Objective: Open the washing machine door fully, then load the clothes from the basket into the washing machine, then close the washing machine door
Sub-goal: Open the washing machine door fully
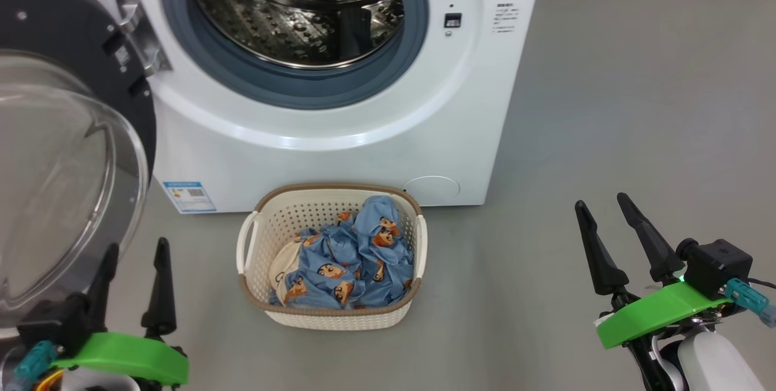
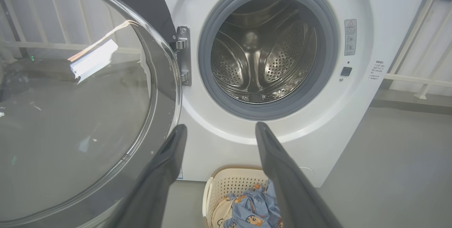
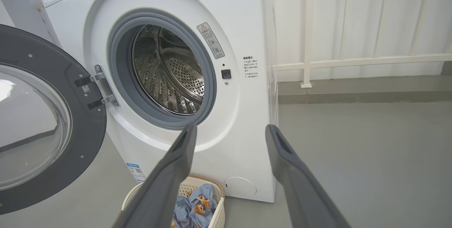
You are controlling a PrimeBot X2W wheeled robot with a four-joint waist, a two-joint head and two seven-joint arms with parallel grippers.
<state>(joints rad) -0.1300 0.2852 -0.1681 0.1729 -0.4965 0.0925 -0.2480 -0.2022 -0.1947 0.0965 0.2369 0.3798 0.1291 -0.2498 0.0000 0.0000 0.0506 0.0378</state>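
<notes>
The white washing machine (image 1: pixel 339 154) stands ahead with its steel drum (image 1: pixel 297 9) exposed. Its door (image 1: pixel 60 154) is swung wide to the left, black rim and clear glass bowl facing me. On the floor before the machine sits the cream basket (image 1: pixel 330 313), holding the light blue clothes (image 1: pixel 351 257) with orange figures and a cream piece. My left gripper (image 1: pixel 136 254) is open at the lower left, just beside the door's glass, nothing between its fingers. My right gripper (image 1: pixel 603 206) is open at the lower right, well clear of the basket. The left wrist view looks at the drum (image 2: pixel 263 62).
Grey floor (image 1: pixel 636 106) stretches to the right of the machine. A white railing (image 3: pixel 353 62) and a low step run behind it on the right. The open door takes up the space at the left.
</notes>
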